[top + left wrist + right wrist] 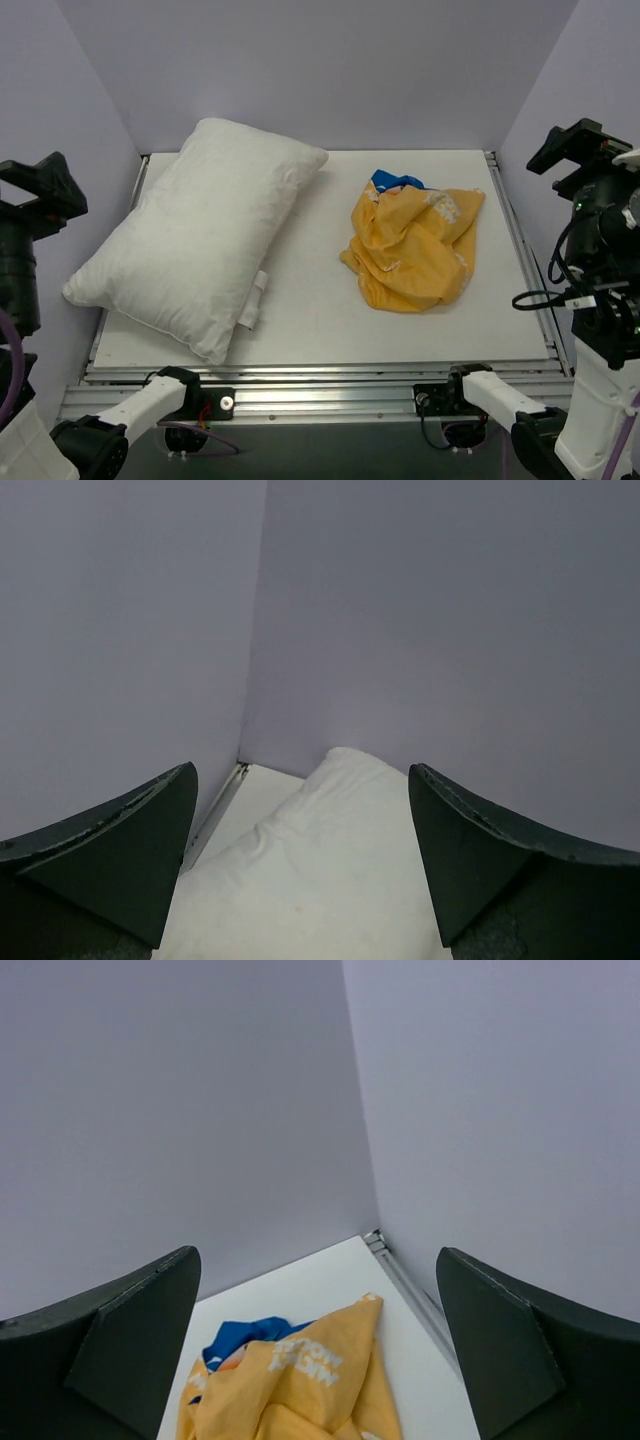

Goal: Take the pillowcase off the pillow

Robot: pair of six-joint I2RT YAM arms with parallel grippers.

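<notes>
The white pillow (200, 230) lies bare and diagonal on the left half of the table, with a small white tag (253, 300) at its near edge. It also shows in the left wrist view (320, 870). The pillowcase (415, 245) lies apart on the right in a crumpled heap, yellow-orange side up with a blue bit at the back. It also shows in the right wrist view (300, 1380). My left gripper (300, 770) is open and empty, raised at the left edge (40, 190). My right gripper (315, 1252) is open and empty, raised at the right edge (580, 150).
The white table (320, 330) is boxed in by lilac walls (330, 70) at the back and both sides. A metal rail (520, 240) runs along the right edge and another along the front. A gap of bare table separates pillow and pillowcase.
</notes>
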